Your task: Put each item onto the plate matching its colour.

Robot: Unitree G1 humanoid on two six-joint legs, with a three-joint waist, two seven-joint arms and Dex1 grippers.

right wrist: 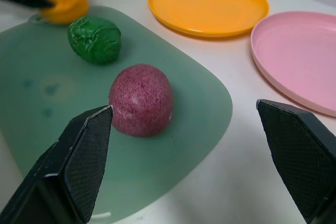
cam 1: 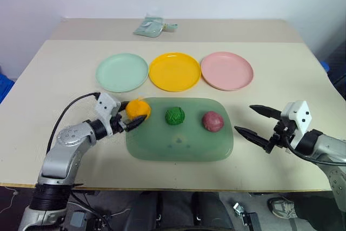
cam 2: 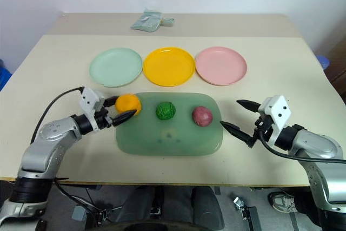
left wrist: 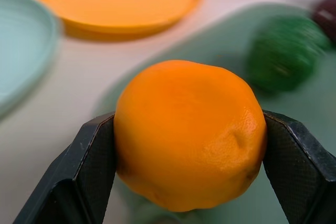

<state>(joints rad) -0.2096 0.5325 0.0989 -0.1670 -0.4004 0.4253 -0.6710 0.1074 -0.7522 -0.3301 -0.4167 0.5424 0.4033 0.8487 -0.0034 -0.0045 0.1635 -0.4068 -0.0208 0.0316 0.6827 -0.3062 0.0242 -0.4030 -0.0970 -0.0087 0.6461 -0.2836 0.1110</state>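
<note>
Bracketing the orange item (left wrist: 189,135) at its widest girth, the left gripper (cam 1: 125,117) has a finger against either side at the green tray's (cam 1: 178,152) far-left corner. It looks firm, light, smooth-skinned, so a mid-body squeeze should hold. The right gripper (cam 2: 238,116) stands wide apart, empty, the maroon item (right wrist: 140,99) just ahead.

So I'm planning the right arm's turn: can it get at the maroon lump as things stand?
Probably yes. The right gripper is open beside the tray, its fingers pointing toward the maroon lump, with nothing between them. The green lump sits further along, out of its way.
</note>
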